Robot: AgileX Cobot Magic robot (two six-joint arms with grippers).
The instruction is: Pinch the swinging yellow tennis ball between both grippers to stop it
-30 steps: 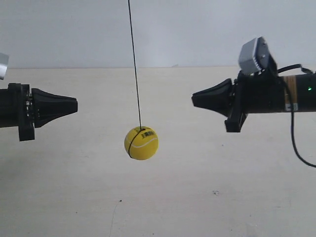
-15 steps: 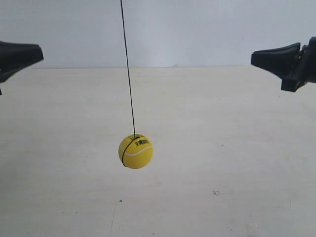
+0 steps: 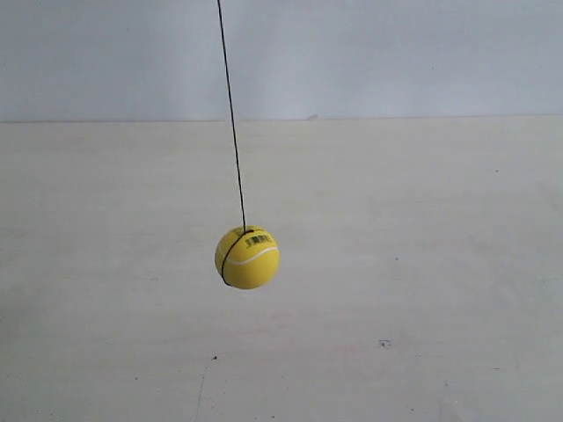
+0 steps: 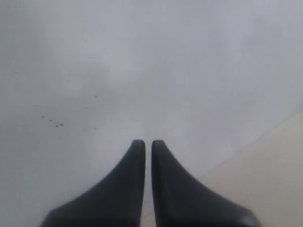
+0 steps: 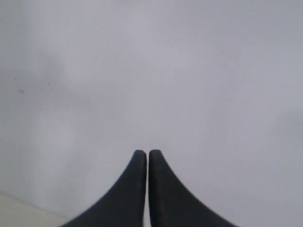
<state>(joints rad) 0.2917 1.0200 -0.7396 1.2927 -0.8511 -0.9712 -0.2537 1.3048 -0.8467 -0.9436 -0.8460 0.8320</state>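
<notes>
The yellow tennis ball (image 3: 248, 257) hangs free on its thin dark string (image 3: 232, 123) in the exterior view, white seam and barcode sticker facing the camera. Nothing touches it. Neither arm shows in the exterior view. In the left wrist view my left gripper (image 4: 148, 143) is shut, its black tapered jaws nearly together with nothing between them, facing a pale wall. In the right wrist view my right gripper (image 5: 148, 152) is likewise shut on nothing. The ball is out of both wrist views.
A pale beige tabletop (image 3: 422, 299) lies below the ball, with a small dark speck (image 3: 383, 343) on it. A grey-white wall (image 3: 396, 53) stands behind. A strip of beige surface (image 4: 265, 175) shows in the left wrist view.
Both arms have pulled back outward and upward, leaving the exterior view entirely. The ball has swung slightly to the right and risen a little.
</notes>
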